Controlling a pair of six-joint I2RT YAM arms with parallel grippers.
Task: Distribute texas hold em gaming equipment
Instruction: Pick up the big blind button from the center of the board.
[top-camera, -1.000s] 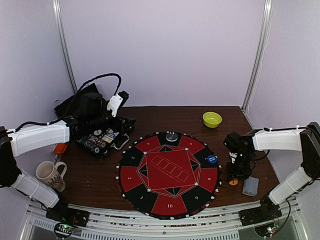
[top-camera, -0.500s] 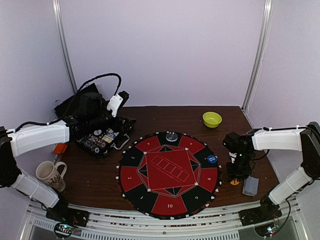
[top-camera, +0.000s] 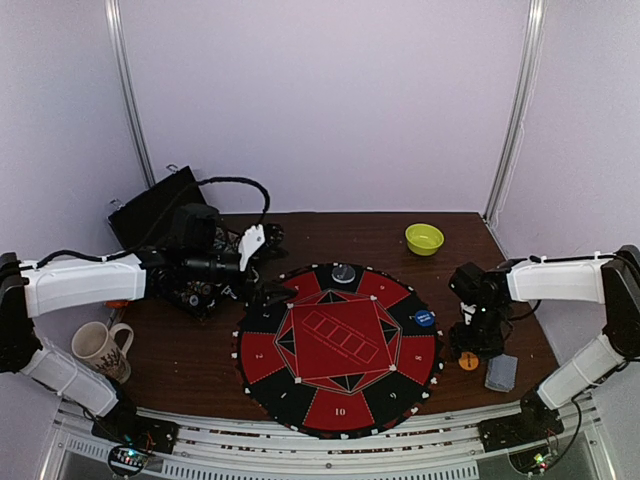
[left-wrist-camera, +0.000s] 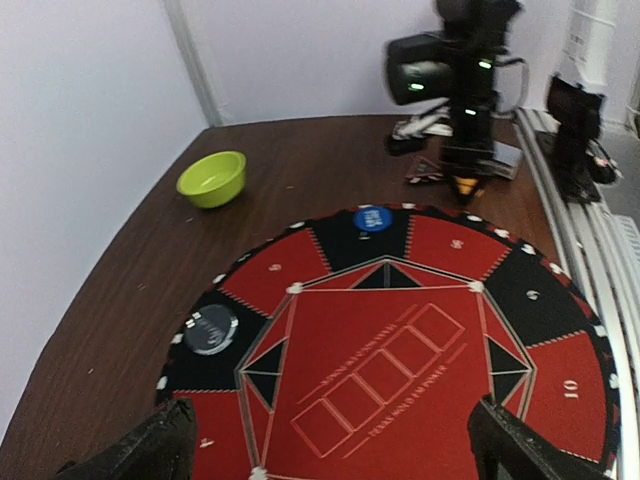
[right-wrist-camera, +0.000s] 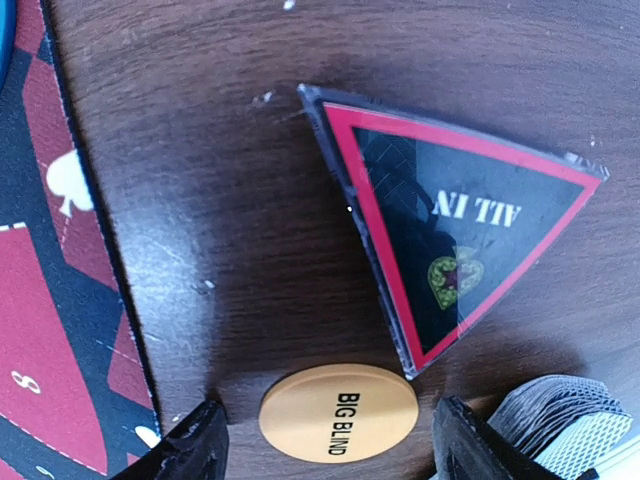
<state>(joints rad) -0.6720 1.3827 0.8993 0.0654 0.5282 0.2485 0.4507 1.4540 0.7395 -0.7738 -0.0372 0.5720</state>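
Observation:
An orange "BIG BLIND" disc (right-wrist-camera: 338, 412) lies flat on the wood just right of the mat. My right gripper (right-wrist-camera: 335, 448) stands open over it, one finger on each side, neither touching. In the top view the disc (top-camera: 468, 362) shows just below the right gripper (top-camera: 470, 345). A grey-backed deck of cards (right-wrist-camera: 560, 425) lies beside it, as does an "ALL IN" triangle (right-wrist-camera: 450, 250). A blue disc (top-camera: 425, 319) and a dark round chip (top-camera: 344, 272) sit on the mat. My left gripper (left-wrist-camera: 330, 460) hangs open and empty over the mat's left edge (top-camera: 268, 293).
The big red-and-black mat (top-camera: 300, 400) fills the table's middle. A lime-green bowl (top-camera: 424, 238) stands at the back right. A chip case (top-camera: 190, 290) and its black lid (top-camera: 150, 205) sit at the back left, and a mug (top-camera: 98, 348) at the near left.
My left arm has swung from the chip case to the mat's left edge. The right gripper's jaws have spread wider around the orange disc, which stays on the table.

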